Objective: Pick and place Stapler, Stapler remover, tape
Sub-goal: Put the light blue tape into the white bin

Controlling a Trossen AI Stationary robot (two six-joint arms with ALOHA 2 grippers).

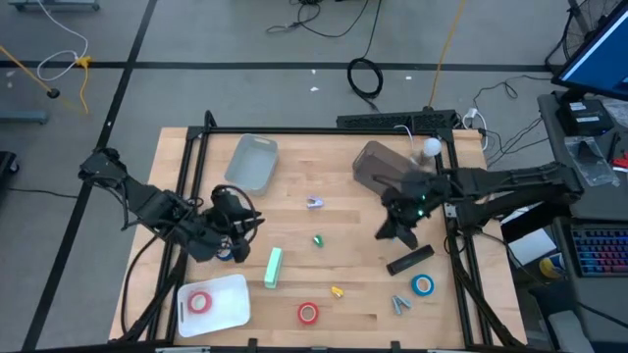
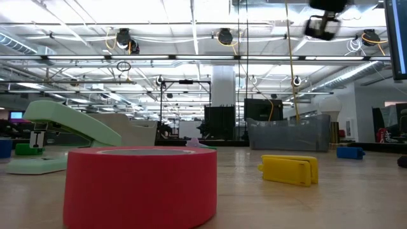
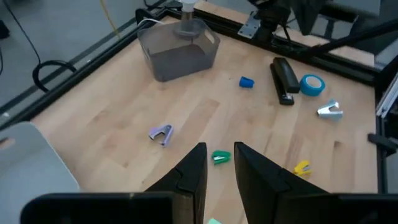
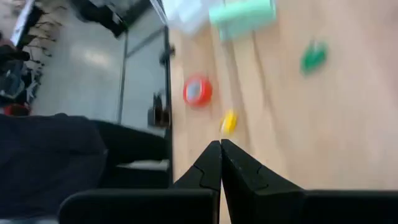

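The left tool (image 1: 234, 247) hangs over the left half of the wooden counter (image 1: 324, 162), its dark fingers (image 3: 193, 171) slightly apart with nothing visibly between them. Just to its right lies the mint-green stapler (image 1: 274, 267), long axis running near-to-far. Near it on the front side, a red tape roll (image 1: 200, 302) lies flat on a white tray (image 1: 235, 306). The right tool (image 1: 400, 227), fingers pressed together and empty, hovers beside the black stapler (image 1: 410, 261), which lies slanted. A blue tape ring (image 1: 423, 285) and a metal stapler remover (image 1: 399, 304) sit just in front of it.
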